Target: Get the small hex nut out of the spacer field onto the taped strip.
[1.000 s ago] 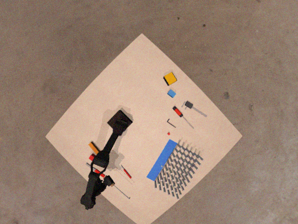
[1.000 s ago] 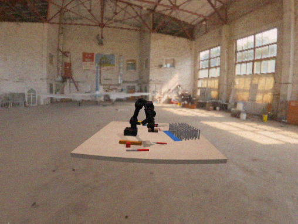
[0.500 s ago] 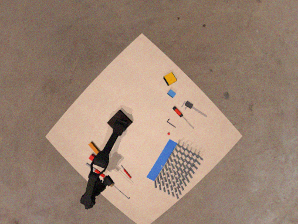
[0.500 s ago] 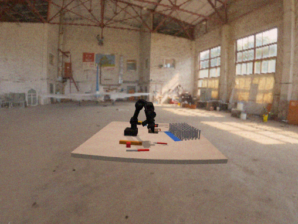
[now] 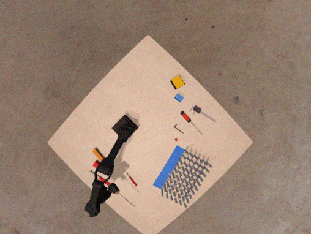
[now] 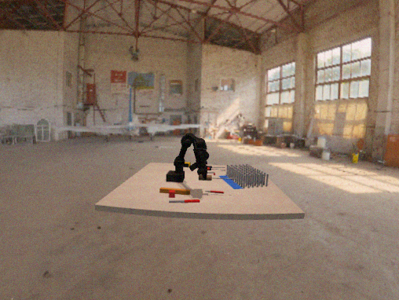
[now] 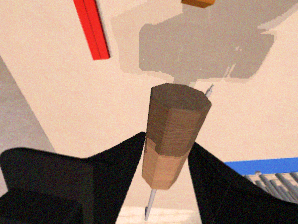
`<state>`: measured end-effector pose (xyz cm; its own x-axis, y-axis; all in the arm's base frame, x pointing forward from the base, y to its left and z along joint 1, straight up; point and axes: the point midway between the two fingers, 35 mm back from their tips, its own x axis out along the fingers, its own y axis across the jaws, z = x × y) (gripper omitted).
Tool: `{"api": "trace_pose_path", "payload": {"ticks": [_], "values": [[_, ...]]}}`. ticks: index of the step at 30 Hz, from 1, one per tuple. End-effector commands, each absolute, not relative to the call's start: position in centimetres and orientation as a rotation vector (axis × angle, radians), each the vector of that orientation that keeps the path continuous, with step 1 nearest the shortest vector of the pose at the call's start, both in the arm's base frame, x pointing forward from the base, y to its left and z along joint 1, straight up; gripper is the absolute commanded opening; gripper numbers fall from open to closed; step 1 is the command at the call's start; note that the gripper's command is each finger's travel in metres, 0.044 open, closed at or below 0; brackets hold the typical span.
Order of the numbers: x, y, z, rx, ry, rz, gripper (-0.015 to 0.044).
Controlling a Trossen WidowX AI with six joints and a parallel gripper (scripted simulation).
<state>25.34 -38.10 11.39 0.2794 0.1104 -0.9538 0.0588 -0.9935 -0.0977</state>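
My gripper [image 5: 115, 189] [image 7: 166, 140] is shut on the wooden handle of a hook tool [image 5: 126, 198] [image 7: 165, 120]. Its thin shaft points away from the arm toward the table's front corner, with a small bent tip, outside the spacer field. In the exterior view the handle [image 6: 205, 177] shows below the arm. The standing metal spacers [image 5: 190, 174] [image 6: 247, 175] [image 7: 285, 186] are right of the tool, behind the blue taped strip [image 5: 171, 163] [image 6: 232, 182] [image 7: 265, 165]. A tiny pale spot [image 5: 168, 173] on the strip may be the nut; it is too small to be sure.
A red-handled tool [image 5: 132, 181] [image 6: 215, 192] lies between arm and strip. Another red-handled tool [image 5: 104, 181] [image 6: 192, 201], an orange bar [image 5: 98, 154] [image 6: 174, 191] and a red block [image 5: 96, 164] lie near the arm. A red screwdriver [image 5: 185, 116], hex key [image 5: 179, 129] and caliper-like tool [image 5: 196, 109] lie beyond the strip.
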Motion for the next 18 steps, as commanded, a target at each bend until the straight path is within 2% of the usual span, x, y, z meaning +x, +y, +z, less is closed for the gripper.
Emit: {"api": "trace_pose_path", "payload": {"ticks": [1, 18], "values": [[25.4, -38.1, 10.9, -2.48, -0.174, 1.844, 0.0], [25.5, -38.3, 9.5, -2.48, -0.174, 1.844, 0.0]]}}
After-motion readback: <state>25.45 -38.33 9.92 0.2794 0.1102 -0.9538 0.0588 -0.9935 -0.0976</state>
